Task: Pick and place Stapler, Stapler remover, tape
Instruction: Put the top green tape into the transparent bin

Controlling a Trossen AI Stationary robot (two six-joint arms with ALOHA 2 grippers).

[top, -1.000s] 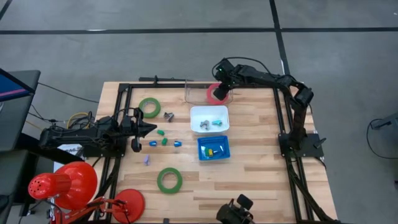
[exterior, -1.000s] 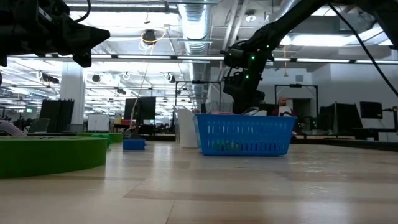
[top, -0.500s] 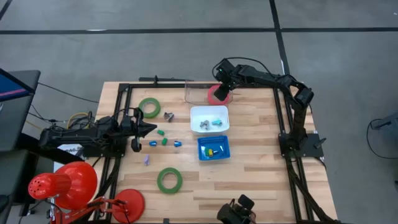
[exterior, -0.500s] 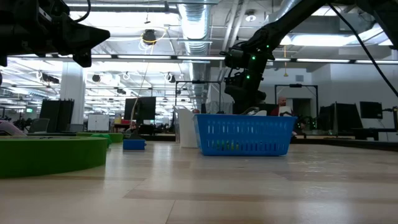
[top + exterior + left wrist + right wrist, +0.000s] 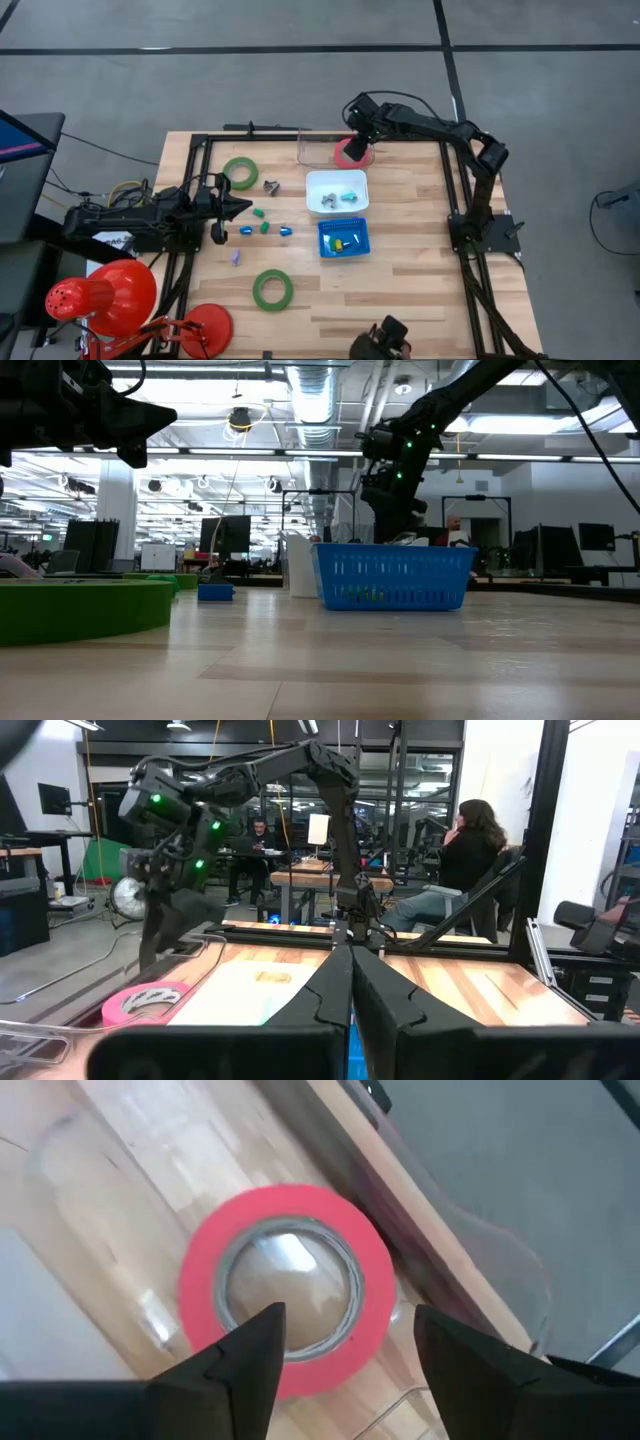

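Two fingers of the right tool (image 5: 345,1355) stand parted just above the pink-red tape (image 5: 285,1285), which lies flat and released inside the clear bin (image 5: 320,150) at the desk's (image 5: 400,290) far edge, evidently its drop-off spot; the left tool (image 5: 240,208) waits clenched, empty.

From above, the right gripper (image 5: 352,133) covers part of the pink tape (image 5: 349,153), and the clear tray (image 5: 315,151) around it is barely traceable, so how the ring sits in it cannot be told there. The pieces in the white bin (image 5: 337,190) and blue basket (image 5: 344,240), and the small coloured bits (image 5: 263,228) on the surface, are too small to identify. In the low view the basket (image 5: 392,577) hides the right gripper's fingertips and the pink tape, the near green tape (image 5: 85,608) is cut off by the edge, and the left arm (image 5: 70,410) is only partly in frame.
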